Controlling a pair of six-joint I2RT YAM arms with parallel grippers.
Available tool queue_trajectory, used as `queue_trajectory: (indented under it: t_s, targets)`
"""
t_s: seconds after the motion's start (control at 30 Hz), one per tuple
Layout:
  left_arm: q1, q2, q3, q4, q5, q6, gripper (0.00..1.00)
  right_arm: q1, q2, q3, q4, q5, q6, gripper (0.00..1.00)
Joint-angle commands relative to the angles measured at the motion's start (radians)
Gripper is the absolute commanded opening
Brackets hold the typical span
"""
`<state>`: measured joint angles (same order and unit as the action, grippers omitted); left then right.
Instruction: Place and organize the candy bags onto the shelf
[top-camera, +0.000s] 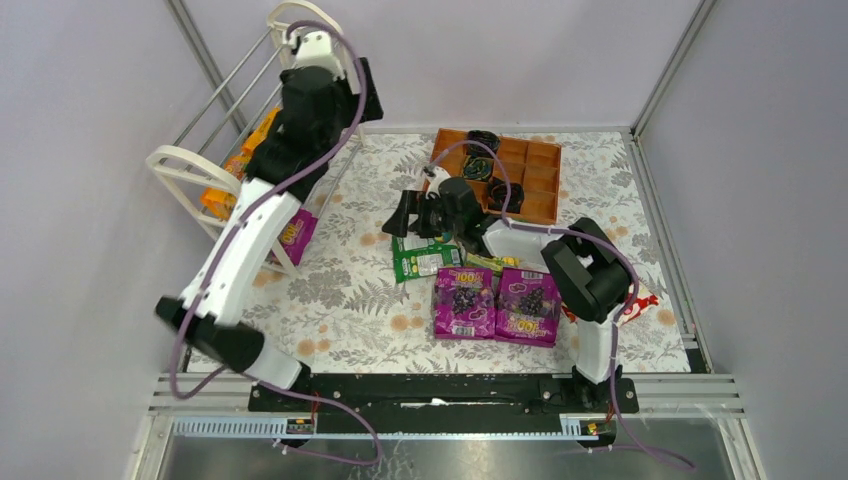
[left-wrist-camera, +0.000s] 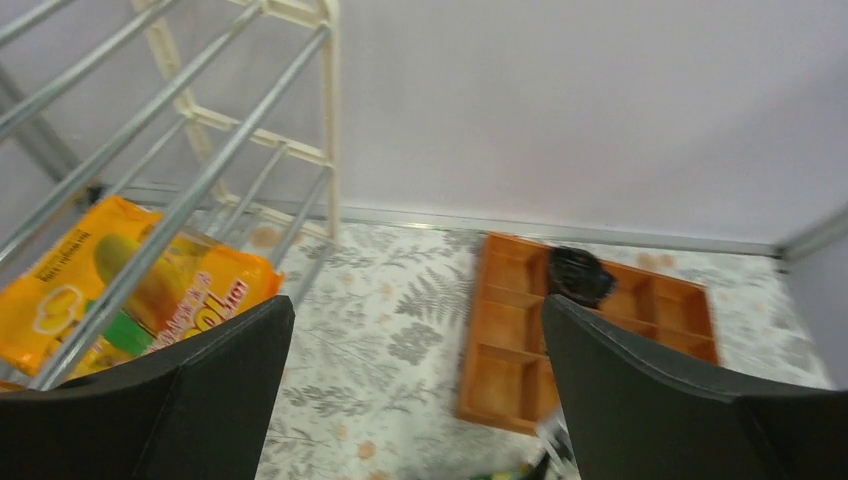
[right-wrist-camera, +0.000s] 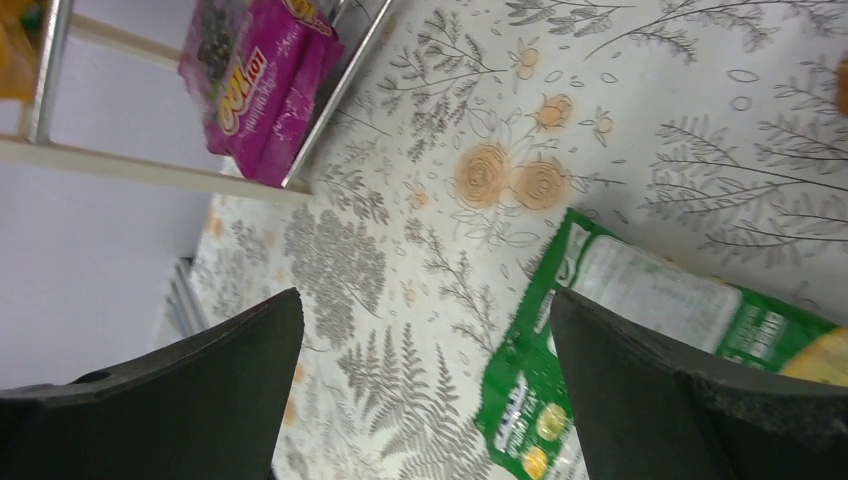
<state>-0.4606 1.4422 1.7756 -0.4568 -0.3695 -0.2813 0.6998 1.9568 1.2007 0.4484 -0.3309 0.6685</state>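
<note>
The cream-white shelf stands at the far left. Orange candy bags lie on an upper tier, and a purple one sits on the bottom tier. My left gripper is open and empty, held high beside the shelf's far end; its view shows an orange bag behind the rods. My right gripper is open and empty, low over the table just left of a green bag, which also shows in the right wrist view. Two purple bags lie side by side near the front.
An orange-brown wooden tray holding black coils sits at the back right. A red-and-white floral package lies behind the right arm. Another greenish-yellow pouch lies partly under the right arm. Metal frame posts stand at the table's corners.
</note>
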Motion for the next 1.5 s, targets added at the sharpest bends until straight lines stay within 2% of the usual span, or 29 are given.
queue_trajectory:
  t_s: [0.0, 0.23, 0.37, 0.57, 0.67, 0.97, 1.03, 1.13, 1.33, 1.47]
  targets:
    - [0.028, 0.156, 0.215, -0.157, -0.194, 0.099, 0.99, -0.004, -0.135, -0.02, -0.01, 0.046, -0.195, 1.0]
    - [0.133, 0.346, 0.481, -0.241, -0.156, 0.098, 0.99, -0.01, -0.135, -0.034, -0.006, 0.024, -0.266, 1.0]
    - [0.191, 0.4, 0.528, -0.218, -0.166, 0.126, 0.99, -0.018, -0.122, -0.028, 0.014, -0.023, -0.248, 1.0]
    - [0.25, 0.467, 0.573, -0.218, -0.017, 0.083, 0.98, -0.04, -0.127, -0.045, 0.032, -0.044, -0.23, 1.0]
    - [0.262, 0.492, 0.585, -0.212, 0.002, 0.078, 0.98, -0.049, -0.125, -0.05, 0.043, -0.052, -0.221, 1.0]
    - [0.281, 0.511, 0.57, -0.222, 0.088, 0.063, 0.82, -0.059, -0.116, -0.056, 0.066, -0.075, -0.196, 1.0]
    - [0.281, 0.503, 0.565, -0.233, 0.093, 0.058, 0.75, -0.06, -0.117, -0.059, 0.069, -0.078, -0.195, 1.0]
    - [0.282, 0.492, 0.537, -0.235, 0.122, 0.064, 0.72, -0.061, -0.115, -0.059, 0.073, -0.081, -0.191, 1.0]
    - [0.282, 0.477, 0.507, -0.25, 0.167, 0.073, 0.57, -0.063, -0.109, -0.059, 0.082, -0.091, -0.181, 1.0]
    - [0.281, 0.447, 0.475, -0.262, 0.197, 0.065, 0.54, -0.065, -0.104, -0.057, 0.083, -0.094, -0.175, 1.0]
